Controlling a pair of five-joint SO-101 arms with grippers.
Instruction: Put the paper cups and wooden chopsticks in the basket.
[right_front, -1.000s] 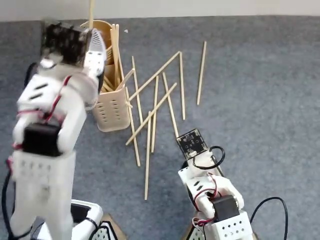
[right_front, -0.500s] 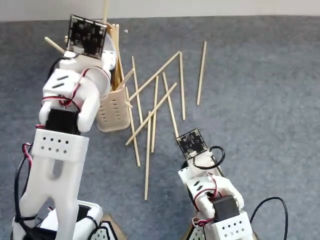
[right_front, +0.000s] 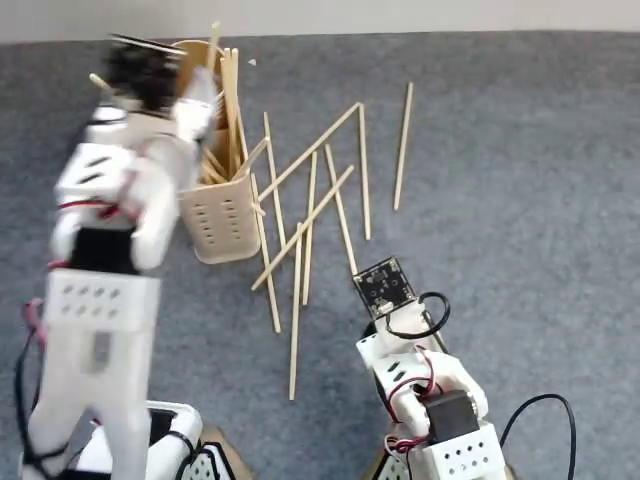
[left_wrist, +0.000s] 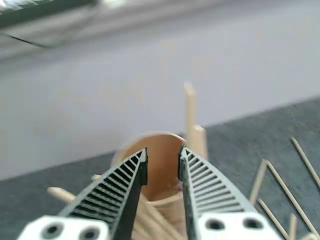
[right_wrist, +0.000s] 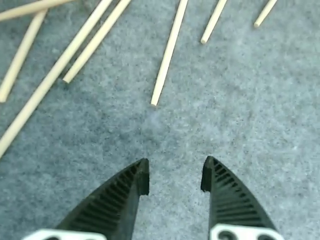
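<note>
Wooden chopsticks (right_front: 310, 215) lie scattered on the grey table (right_front: 520, 200), some touching the basket (right_front: 225, 225) — a bundle of sticks (right_front: 230, 100) stands upright inside it. The left gripper (left_wrist: 162, 157) hovers just above the basket's rim, jaws narrowly parted and holding nothing. The right gripper (right_wrist: 175, 175) sits low over the table near the loose ends — jaws spread, empty.

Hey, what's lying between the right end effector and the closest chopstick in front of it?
Nothing. In the right wrist view, just bare grey mat separates the open right end effector from the tip of the nearest chopstick.
</note>
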